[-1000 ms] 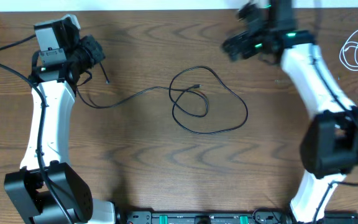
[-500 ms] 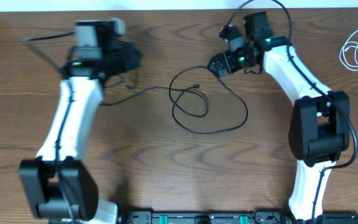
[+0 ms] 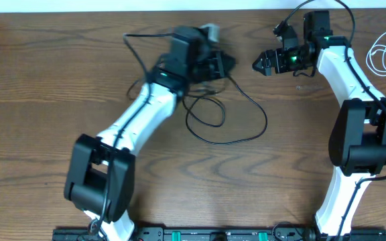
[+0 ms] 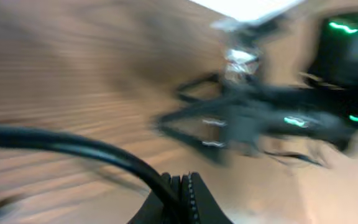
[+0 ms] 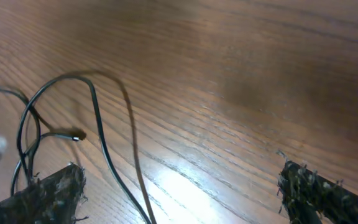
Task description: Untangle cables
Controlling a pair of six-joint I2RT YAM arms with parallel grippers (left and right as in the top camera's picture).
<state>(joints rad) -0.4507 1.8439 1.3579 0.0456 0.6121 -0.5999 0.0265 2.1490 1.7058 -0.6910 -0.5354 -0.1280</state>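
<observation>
The left gripper [image 3: 227, 63] reaches over the far middle of the wooden table [image 3: 45, 134], and its jaws are pressed fully together. In the left wrist view the gripper [image 4: 182, 186] shows a black cord running in from the left, straight into the closed fingertips. The picture is much blurred, so it seems, but is not certain, that this is one end of the black cable [image 3: 226, 142]. The rest of this cable lies on the table in a wide loose loop with a smaller loop inside it, just beside and below the left gripper. The right gripper [image 3: 259, 65] is near it and faces the left gripper with only a small gap between them. Its jaws stand wide apart and hold nothing. In the right wrist view the gripper [image 5: 182, 193] has bare wood and a strand of the black cable between its two fingers, and the black cable [image 5: 101, 143] curves on the table close to the left finger, with its small plug end [image 5: 76, 135] lying inside the curve. The white cable [image 3: 372, 57] is well apart from all this; it lies coiled at the far right edge of the table, and nothing touches it.
</observation>
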